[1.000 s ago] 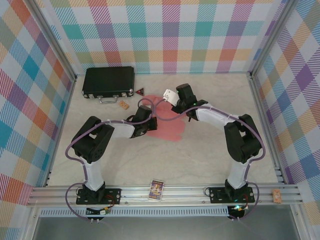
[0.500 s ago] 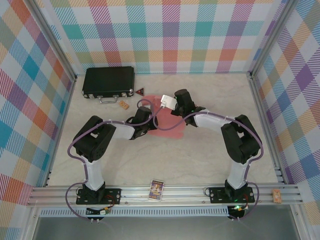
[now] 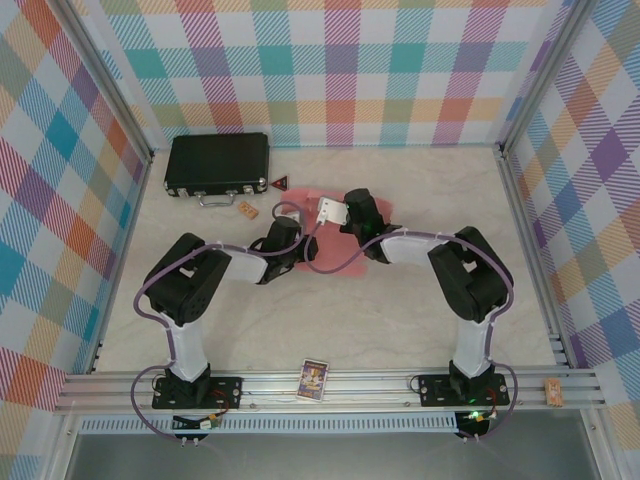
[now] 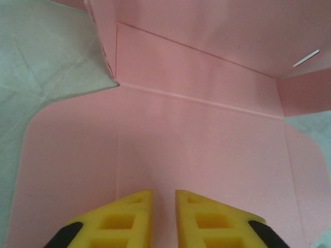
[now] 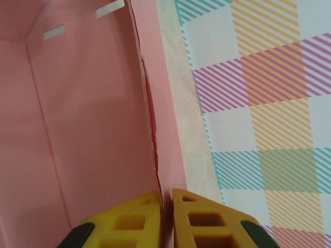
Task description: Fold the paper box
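Although the pale surface [image 3: 420,320] takes up about a third of the overhead view, the work is packed into its middle. Largest of the loose things is the black hard case [image 3: 217,160], lying at about 10 o'clock near the back wall, well apart from the job.

Next comes the paper box [image 3: 335,260], salmon-pink card just toward 12 o'clock of centre, between the two arms. It looks partly folded. In the left wrist view a long panel rises along a crease at 12 o'clock from the flat floor and a side flap stands at 10 o'clock, while a round-cornered flap at 3 o'clock lies flat. In the right wrist view panels meet at a crease, and two slots (pale slits near the top) look empty. I judge the walls begun, with tabs, locking and closing left to do.

The right end effector [image 5: 166,217] is pinched on the edge of an upright wall. The left end effector [image 4: 164,217], at the box's 9 o'clock, hovers over the floor panel with fingers narrowly apart; whether anything is nipped between them I cannot tell.

Smallest, a red triangle [image 3: 279,183] and a tan block [image 3: 247,209] lie near the case.
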### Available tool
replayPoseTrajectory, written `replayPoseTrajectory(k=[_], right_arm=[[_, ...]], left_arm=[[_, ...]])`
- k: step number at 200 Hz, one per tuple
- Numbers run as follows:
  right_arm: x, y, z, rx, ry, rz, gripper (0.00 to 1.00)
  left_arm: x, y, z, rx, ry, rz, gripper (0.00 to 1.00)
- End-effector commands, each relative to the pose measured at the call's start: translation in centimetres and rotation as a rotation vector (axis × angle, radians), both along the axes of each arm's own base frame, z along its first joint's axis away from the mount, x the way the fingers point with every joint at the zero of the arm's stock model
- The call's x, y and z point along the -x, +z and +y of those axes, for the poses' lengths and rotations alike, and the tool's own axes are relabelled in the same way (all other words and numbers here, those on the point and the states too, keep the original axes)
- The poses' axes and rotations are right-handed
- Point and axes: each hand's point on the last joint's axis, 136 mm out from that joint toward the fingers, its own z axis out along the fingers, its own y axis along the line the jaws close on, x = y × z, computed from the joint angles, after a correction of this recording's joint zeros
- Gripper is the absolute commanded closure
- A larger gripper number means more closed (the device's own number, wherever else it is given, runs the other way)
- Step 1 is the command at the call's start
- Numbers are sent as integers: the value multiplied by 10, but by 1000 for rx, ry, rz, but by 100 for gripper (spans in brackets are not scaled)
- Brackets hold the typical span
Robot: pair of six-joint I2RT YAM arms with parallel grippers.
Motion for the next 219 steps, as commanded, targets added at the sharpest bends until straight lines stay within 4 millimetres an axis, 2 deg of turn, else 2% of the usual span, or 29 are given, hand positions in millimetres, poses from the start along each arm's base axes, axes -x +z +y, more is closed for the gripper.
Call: replayPoseTrajectory(k=[1,65,69,112,141,167,192,219], right_arm=[[7,-28,4,69,31,15,86],[-4,-21,5,106,31,-93,86],[-6,-14,7,90,29,-121,86],[-12,-2,10,100,37,-183,86],[-13,7,12,108,50,-223,86],[-13,17,15,111,69,-257,86],[-11,23,16,113,82,-278,86],[-9,25,17,130,92,-304,86]], left_arm=[[21,-15,13,-35,-7,77,76],[28,40,32,-49,20,-20,57],[29,44,34,-52,23,-29,56],[24,73,76,-110,120,-76,51],[12,77,113,-142,210,-58,50],[-2,79,134,-140,242,-46,49],[-17,77,147,-131,265,-35,49],[-33,76,150,-110,257,-30,49]])
